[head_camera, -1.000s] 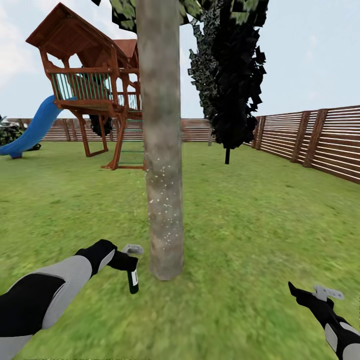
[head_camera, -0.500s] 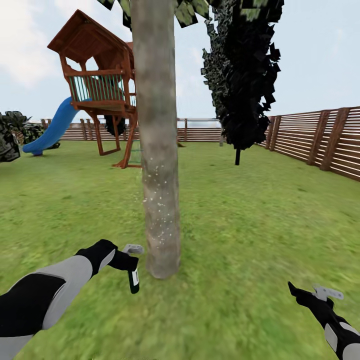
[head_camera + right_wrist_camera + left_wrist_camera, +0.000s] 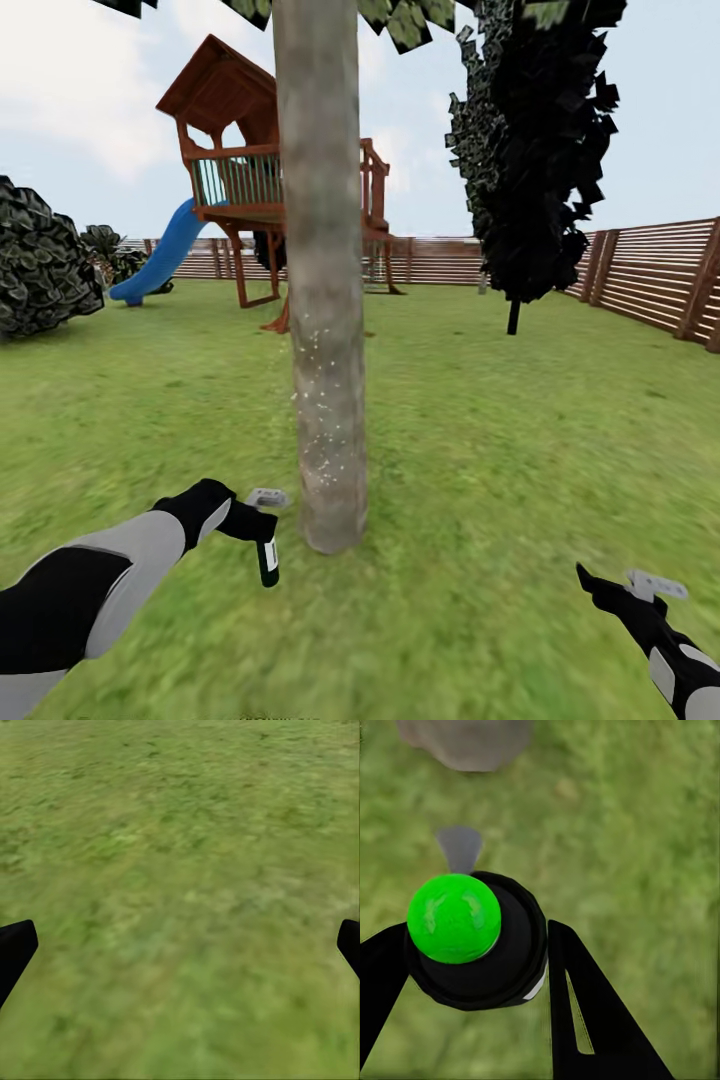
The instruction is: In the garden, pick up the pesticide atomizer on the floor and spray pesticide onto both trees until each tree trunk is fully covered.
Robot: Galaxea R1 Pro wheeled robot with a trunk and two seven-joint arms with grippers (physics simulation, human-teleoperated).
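Observation:
A thick grey-brown tree trunk (image 3: 325, 300) rises from the grass (image 3: 480, 480) straight ahead, its lower half dotted with fine white specks. My left gripper (image 3: 262, 535) hangs just left of the trunk's foot, shut on the slim black pesticide atomizer (image 3: 268, 562), which points down. In the left wrist view the atomizer (image 3: 502, 967) shows a bright green cap, a black finger (image 3: 585, 1020) stands on either side of it, and the trunk's base (image 3: 465, 742) lies close beyond. My right gripper (image 3: 620, 590) is low on the right, open over bare grass (image 3: 180, 870).
Behind the trunk stands a wooden play tower (image 3: 250, 150) with a blue slide (image 3: 160, 260). A near-black cypress (image 3: 540, 150) is at the right. A slatted fence (image 3: 650, 270) rings the lawn, and a dark bush (image 3: 40, 260) sits at the left.
The view has swung around the trunk: the play tower and cypress slid right in the picture and the bush came in at the left. Both arms keep their poses.

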